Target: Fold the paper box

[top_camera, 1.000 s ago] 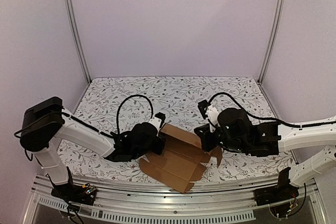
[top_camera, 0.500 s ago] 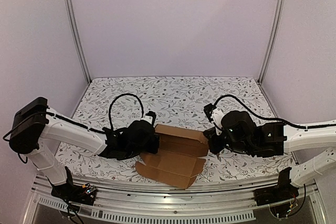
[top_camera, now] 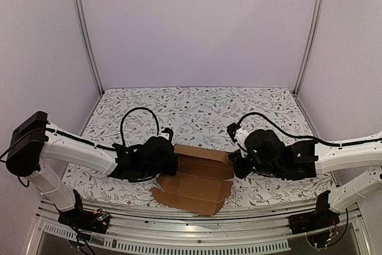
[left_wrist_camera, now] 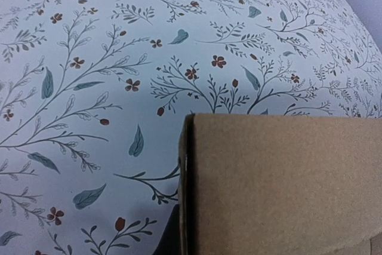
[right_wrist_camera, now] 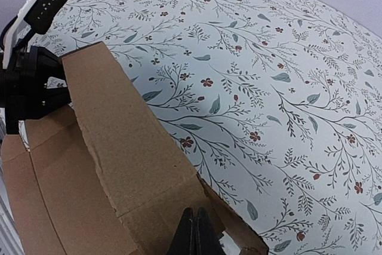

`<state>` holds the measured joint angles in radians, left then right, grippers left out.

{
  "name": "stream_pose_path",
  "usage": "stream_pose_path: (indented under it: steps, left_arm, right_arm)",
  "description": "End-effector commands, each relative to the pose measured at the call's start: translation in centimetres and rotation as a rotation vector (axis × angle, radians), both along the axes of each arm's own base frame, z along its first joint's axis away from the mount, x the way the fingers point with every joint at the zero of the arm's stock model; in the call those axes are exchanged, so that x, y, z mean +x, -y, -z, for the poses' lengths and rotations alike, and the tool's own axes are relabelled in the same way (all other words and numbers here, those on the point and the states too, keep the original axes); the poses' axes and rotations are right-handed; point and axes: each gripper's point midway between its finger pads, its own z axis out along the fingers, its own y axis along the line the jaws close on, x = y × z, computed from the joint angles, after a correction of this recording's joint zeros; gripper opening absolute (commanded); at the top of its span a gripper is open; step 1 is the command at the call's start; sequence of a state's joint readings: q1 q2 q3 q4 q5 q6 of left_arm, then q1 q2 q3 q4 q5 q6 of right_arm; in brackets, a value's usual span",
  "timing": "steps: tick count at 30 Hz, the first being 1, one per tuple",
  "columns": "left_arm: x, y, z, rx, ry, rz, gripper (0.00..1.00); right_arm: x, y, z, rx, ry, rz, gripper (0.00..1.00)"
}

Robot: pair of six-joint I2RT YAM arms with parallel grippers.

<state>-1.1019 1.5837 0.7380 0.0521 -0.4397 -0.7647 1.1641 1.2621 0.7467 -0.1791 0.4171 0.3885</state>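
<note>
The paper box (top_camera: 197, 184) lies half-opened on the floral tabletop (top_camera: 197, 108), near its front edge. Right jaws are shut against its right end; left jaws, closed, seemingly grip its left end.

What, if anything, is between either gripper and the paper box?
Nothing visible. The left gripper is right against the left end of the paper box, and the right gripper is against its right end. Both are shut.
</note>
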Motion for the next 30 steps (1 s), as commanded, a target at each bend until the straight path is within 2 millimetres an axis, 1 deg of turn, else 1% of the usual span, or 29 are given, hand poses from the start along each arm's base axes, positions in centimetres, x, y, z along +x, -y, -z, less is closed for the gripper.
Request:
stream_pose_path:
  steps: [1,6,11,16,22,27,29,30]
  left_arm:
    - [-0.8,1.1,-1.4,-0.069,-0.017,0.015,0.00]
    - [-1.1,1.8,-1.5,-0.102,-0.038,0.034,0.00]
    - [-1.2,2.2,-2.2,-0.131,-0.040,0.044,0.00]
    - [-1.3,2.5,-3.1,-0.150,-0.027,0.053,0.00]
    - [-1.4,2.8,-3.6,-0.159,-0.021,0.063,0.00]
    - [-1.3,2.1,-3.4,-0.142,-0.004,0.049,0.00]
    - [-1.2,1.7,-3.5,-0.134,0.008,0.040,0.00]
    - [-1.1,1.6,-3.5,-0.128,0.012,0.037,0.00]
  right_arm:
    - [0.2,-1.0,0.1,0.029,-0.025,-0.004,0.00]
    - [0.2,-2.1,0.7,0.050,-0.049,-0.014,0.00]
    - [0.0,-3.4,0.9,0.066,-0.071,-0.034,0.00]
    - [0.1,-4.0,1.0,0.074,-0.074,-0.031,0.00]
    - [0.2,-4.3,0.1,0.095,-0.069,-0.036,0.00]
    - [0.2,-3.1,-1.5,0.075,-0.037,-0.032,0.00]
    - [-0.2,-2.7,-2.0,0.073,-0.033,-0.047,0.00]
    - [-0.5,-2.6,-2.7,0.083,-0.026,-0.059,0.00]
